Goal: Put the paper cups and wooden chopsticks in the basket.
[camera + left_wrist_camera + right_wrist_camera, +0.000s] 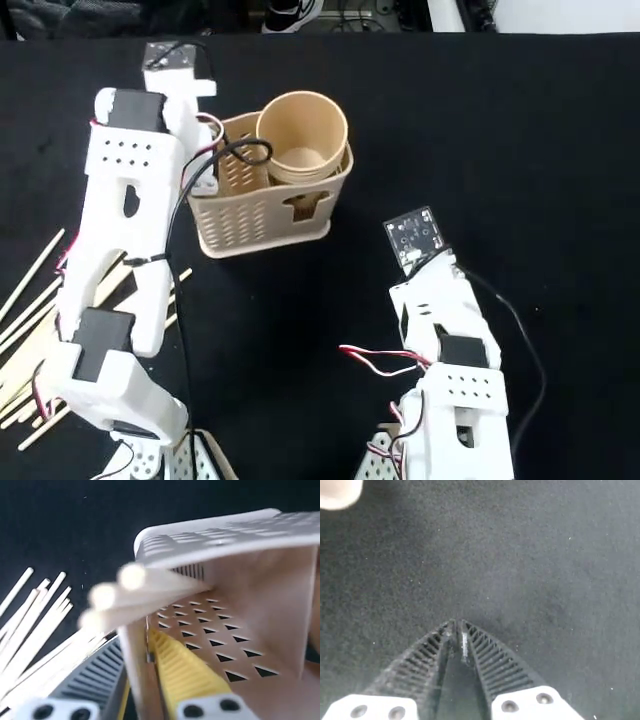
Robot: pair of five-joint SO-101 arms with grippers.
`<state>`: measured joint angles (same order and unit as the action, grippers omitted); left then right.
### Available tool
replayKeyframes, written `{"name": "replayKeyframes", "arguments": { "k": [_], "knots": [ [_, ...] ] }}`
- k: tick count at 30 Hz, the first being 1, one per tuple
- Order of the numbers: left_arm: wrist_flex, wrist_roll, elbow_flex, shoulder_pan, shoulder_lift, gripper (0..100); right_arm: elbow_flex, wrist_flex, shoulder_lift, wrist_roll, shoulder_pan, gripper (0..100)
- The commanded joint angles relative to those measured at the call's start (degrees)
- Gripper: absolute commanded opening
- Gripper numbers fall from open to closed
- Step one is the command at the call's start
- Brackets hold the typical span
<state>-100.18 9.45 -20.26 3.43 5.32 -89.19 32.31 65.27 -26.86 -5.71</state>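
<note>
The basket [265, 215] stood rear centre on the tabletop [520, 150], with paper cups [303, 135] nested in its right side. Held chopsticks [150, 587] ran from the left claw [137, 635] into its left side. Loose chopsticks [30, 330] lay front left. The right claw [456, 630] sat front right, well apart.

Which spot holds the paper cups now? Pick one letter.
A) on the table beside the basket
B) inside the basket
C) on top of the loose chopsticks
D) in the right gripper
B: the high view shows the paper cups stacked upright inside the basket.
</note>
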Motion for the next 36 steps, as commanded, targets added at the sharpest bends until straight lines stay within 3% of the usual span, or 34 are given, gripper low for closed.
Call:
{"name": "replayKeyframes", "arguments": {
  "k": [1, 4, 9, 12, 23, 32, 36],
  "knots": [
    [-0.6, -4.9, 1.0, 1.4, -2.4, 3, 0.0, -0.1, 0.7, -0.4, -0.5, 1.3],
    [-0.6, -8.2, 3.6, 1.1, -2.5, 4, 0.0, 0.3, 0.7, -0.6, 1.1, 1.3],
    [-0.4, -14.2, 2.7, -0.6, -2.5, 21, -0.7, -0.1, 0.7, -0.7, 1.5, 1.3],
    [0.4, -13.2, -1.4, -2.5, -2.4, 26, -0.7, -0.1, 0.7, -0.7, 1.5, 1.3],
    [-0.5, -6.4, -18.9, -3.4, -3.1, 26, -0.7, -0.1, 0.7, -0.8, 1.5, 1.3],
    [-0.7, -8.0, -24.0, -7.4, -3.2, 26, -0.7, -0.2, 0.7, -0.8, 1.5, 1.3],
    [-0.8, -11.7, -22.6, -14.1, -5.7, 26, -0.7, -0.2, 0.7, -0.8, 1.5, 1.3]
  ]
}}
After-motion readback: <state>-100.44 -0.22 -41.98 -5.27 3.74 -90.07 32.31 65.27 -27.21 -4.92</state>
